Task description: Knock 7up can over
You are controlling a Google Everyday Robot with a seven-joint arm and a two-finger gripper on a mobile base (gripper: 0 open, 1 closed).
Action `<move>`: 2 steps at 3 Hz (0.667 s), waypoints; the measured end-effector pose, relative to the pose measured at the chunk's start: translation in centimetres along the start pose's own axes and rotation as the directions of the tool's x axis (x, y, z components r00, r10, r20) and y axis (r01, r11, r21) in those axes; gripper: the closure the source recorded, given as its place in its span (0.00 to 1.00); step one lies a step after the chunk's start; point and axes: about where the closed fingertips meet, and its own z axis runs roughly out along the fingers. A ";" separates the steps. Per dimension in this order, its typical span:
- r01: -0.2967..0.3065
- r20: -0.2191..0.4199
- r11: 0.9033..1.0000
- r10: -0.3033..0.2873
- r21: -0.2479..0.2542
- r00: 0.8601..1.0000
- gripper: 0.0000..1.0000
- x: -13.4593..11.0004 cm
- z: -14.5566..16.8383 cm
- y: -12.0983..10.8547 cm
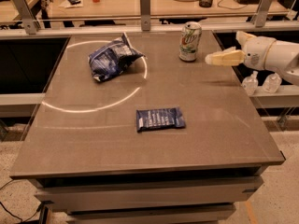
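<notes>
The 7up can (190, 41) stands upright near the far right of the grey table (219, 120); it is silver-white with green marks and a shiny top. My gripper (222, 46) comes in from the right, just above the table's right edge, level with the can. Its lower cream finger (225, 58) points left at the can, with the tip a short gap from the can's right side. The upper finger (244, 36) angles up and away, so the gripper is open and holds nothing.
A crumpled dark blue snack bag (111, 58) lies at the far left inside a white ring on the table. A flat dark blue packet (160, 119) lies near the middle. Two small clear bottles (250, 83) stand off the right edge. A rail with posts (145, 3) runs behind.
</notes>
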 end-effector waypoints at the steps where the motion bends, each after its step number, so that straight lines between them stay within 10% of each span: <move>1: -0.025 0.001 1.000 0.025 -0.010 1.000 0.00 0.6 3.0 -0.6; 2: -0.026 0.002 0.999 0.026 -0.034 1.000 0.00 1.1 5.6 -0.8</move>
